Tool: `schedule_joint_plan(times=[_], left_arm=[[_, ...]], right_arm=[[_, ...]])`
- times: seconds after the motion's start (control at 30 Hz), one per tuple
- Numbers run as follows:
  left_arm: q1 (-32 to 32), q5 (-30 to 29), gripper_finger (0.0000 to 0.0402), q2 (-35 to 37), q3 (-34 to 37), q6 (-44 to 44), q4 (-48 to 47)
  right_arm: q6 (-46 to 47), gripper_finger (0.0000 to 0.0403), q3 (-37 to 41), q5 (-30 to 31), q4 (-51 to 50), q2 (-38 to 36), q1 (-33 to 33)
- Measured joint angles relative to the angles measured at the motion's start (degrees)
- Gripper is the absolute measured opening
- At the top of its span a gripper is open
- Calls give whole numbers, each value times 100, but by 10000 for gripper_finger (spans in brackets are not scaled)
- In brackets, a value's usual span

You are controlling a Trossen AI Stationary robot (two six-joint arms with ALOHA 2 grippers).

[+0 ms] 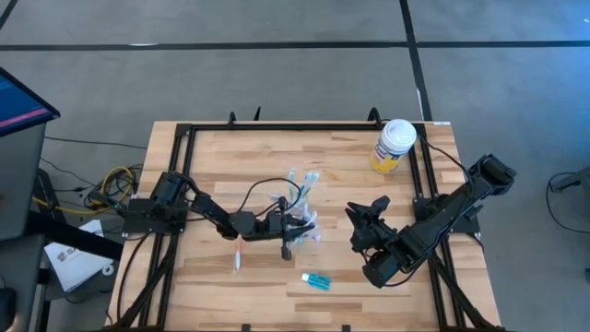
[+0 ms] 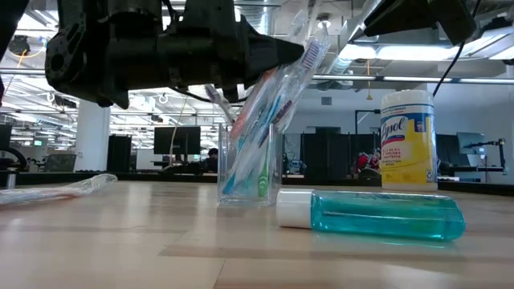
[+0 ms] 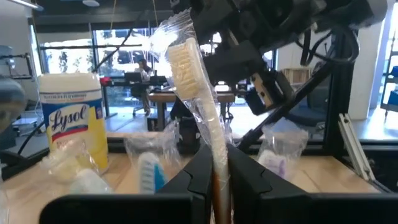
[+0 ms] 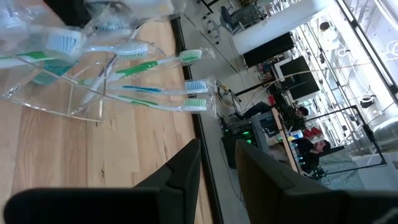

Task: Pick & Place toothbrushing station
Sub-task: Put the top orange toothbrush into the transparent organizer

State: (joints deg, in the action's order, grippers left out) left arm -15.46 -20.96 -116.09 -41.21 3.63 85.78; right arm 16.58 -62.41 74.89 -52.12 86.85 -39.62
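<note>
We judge wrapped toothbrush (image 3: pixel 198 93) light, thin, slippery in film; grip handle low. Left end effector (image 1: pixel 288 228) clamped on it beside clear tumbler (image 2: pixel 250 164) at desk (image 1: pixel 341 166) centre, arm stretched low. Right end effector (image 1: pixel 367 217) apart, waiting near. Blue tube (image 1: pixel 315 280) lies on desk in front.

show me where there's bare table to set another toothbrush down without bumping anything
Bare wood lies along the far edge, left of the yellow container, and in the near-left corner beyond the loose toothbrush. Crowded: the middle, where the left gripper holds a wrapped toothbrush over the tumbler, with the tube and right gripper nearby.
</note>
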Motion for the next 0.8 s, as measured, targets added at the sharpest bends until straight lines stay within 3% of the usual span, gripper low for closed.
schedule_joint_plan(times=[0.8], left_arm=[[-261, -6, 26, 66, 11, 1, -31]], right_arm=[[3, 93, 0, -4, 2, 0, 0]])
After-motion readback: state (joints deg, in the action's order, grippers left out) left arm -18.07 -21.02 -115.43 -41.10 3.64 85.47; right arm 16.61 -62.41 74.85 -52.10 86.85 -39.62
